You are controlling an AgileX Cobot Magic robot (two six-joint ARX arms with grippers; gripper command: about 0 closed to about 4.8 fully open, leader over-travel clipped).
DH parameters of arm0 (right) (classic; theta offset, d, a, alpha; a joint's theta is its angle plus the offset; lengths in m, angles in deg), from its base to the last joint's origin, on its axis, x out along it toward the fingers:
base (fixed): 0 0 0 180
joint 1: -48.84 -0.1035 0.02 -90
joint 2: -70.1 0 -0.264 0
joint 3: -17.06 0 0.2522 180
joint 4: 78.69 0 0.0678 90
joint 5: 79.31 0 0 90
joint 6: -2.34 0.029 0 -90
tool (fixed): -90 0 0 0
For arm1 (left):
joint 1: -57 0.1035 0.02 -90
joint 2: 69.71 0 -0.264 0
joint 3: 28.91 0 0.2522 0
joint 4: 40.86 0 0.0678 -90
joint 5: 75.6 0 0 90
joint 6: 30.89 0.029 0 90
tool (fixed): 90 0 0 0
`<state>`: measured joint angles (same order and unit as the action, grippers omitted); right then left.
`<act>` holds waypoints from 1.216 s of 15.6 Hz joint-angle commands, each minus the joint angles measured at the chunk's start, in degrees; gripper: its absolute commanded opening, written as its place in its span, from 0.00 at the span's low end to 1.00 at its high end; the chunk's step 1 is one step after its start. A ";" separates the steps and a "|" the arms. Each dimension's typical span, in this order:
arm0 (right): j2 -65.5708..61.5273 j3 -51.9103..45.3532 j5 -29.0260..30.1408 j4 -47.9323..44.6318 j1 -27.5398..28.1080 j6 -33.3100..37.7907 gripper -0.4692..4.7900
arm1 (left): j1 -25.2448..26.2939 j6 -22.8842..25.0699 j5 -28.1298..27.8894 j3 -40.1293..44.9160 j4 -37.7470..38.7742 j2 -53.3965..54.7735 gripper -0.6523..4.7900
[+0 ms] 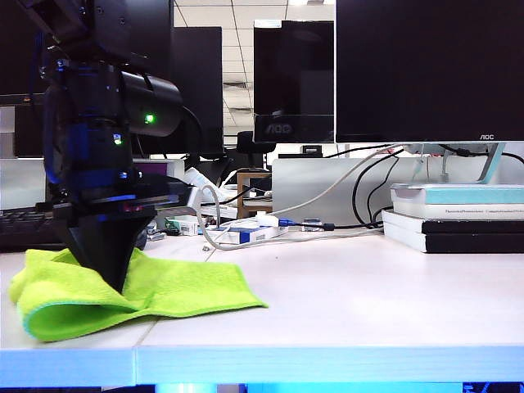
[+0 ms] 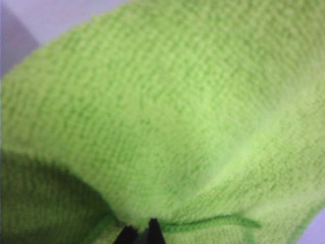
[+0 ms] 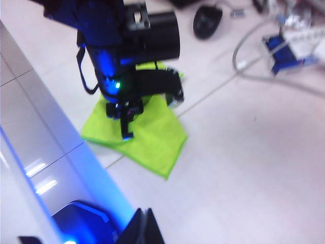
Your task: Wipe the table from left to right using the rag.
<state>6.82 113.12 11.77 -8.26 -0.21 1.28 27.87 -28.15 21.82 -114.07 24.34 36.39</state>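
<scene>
Rag first: it lies bunched near the front left corner of the table, across the seam between the two panels, and I read it as light, soft and floppy — it will fold and drag rather than slide flat, so I'd keep the hold on a gathered fold with downward pressure. My left gripper stands point-down on it, jaws pinched shut on the rag, the hem just beside the fingertips in the left wrist view. Further along the back edge sit a black mouse, cables and stacked books. Both monitors read "AOC" — book spine text is too small. My right gripper hangs closed and empty off the front edge.
</scene>
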 commanded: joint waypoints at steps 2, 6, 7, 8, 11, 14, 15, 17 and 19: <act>0.37 0.20 -0.98 0.24 0.52 1.25 0.09 | -0.92 -1.31 2.91 0.92 -2.62 2.10 0.11; 0.37 0.20 -2.51 -0.39 0.55 0.94 0.09 | -2.84 -2.36 2.86 -1.64 -3.34 2.71 0.11; 0.37 0.20 -2.51 -0.26 0.55 0.94 0.09 | -3.54 -2.36 2.91 -2.86 -2.99 3.43 0.11; 0.37 0.20 -2.51 -0.26 0.55 0.92 0.09 | -4.31 -2.34 2.75 -3.69 -2.69 4.11 0.11; 0.44 0.20 -2.51 -0.31 0.55 0.81 0.09 | -7.85 -2.82 2.93 -6.43 -2.25 7.45 0.11; 0.63 0.20 -2.51 -0.39 0.55 0.81 0.09 | -10.86 -3.32 3.41 -8.92 -2.16 10.45 0.11; 0.72 0.20 -2.51 -0.37 0.55 0.81 0.09 | -11.76 -3.54 4.11 -10.01 -2.12 11.39 0.11; 1.01 0.20 -2.60 -0.28 0.55 0.81 0.09 | -13.09 -3.91 4.52 -12.28 -1.97 12.79 0.11; 1.46 0.20 -2.67 -0.39 0.55 0.81 0.09 | -14.21 -4.79 4.74 -15.32 -1.81 13.99 0.11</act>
<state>8.06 113.12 9.17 -7.89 0.38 2.29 14.52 -32.28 26.26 -129.81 24.50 47.91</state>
